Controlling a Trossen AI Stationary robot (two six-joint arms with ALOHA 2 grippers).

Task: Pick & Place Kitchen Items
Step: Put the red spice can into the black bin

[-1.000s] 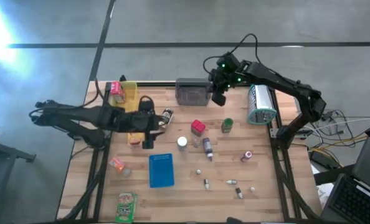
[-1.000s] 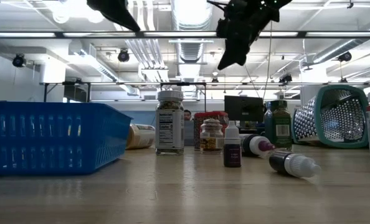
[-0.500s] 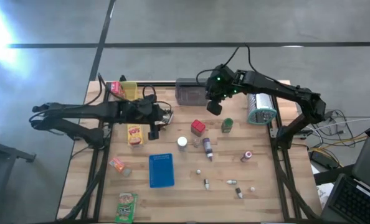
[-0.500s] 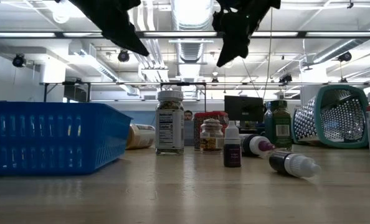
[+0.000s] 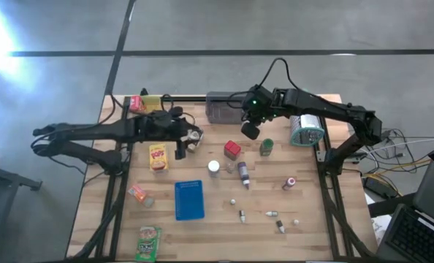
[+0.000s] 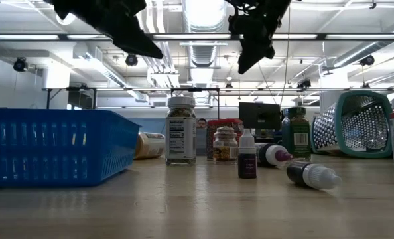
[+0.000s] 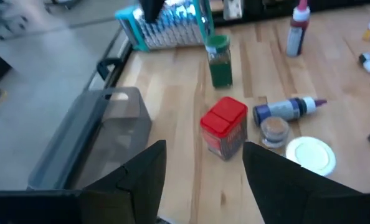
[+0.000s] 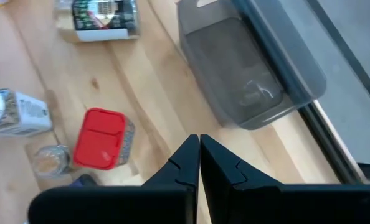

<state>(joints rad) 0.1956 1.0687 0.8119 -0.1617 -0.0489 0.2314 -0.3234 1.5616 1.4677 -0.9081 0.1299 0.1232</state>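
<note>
Pale wood-plank table (image 5: 217, 226); smoky translucent plastic bin (image 8: 247, 68); perforated blue plastic tray (image 6: 51, 149).

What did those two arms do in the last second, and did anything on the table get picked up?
The left gripper swung toward the table's far edge; the right gripper slid from over the grey bin toward the red-lidded jar. Neither holds anything. The items stayed put.

The left gripper (image 5: 180, 148), which a second ago hung over the yellow packet (image 5: 158, 157), now sits beyond it, nearer the toppled jar (image 5: 194, 136), and the packet lies uncovered beside the arm. Its fingers (image 7: 141, 174) stand closer together than before. The right gripper (image 5: 250, 130) has come away from the grey bin (image 5: 225, 108) toward the red-lidded jar (image 5: 232, 150), now just ahead of its fingertips.
</note>
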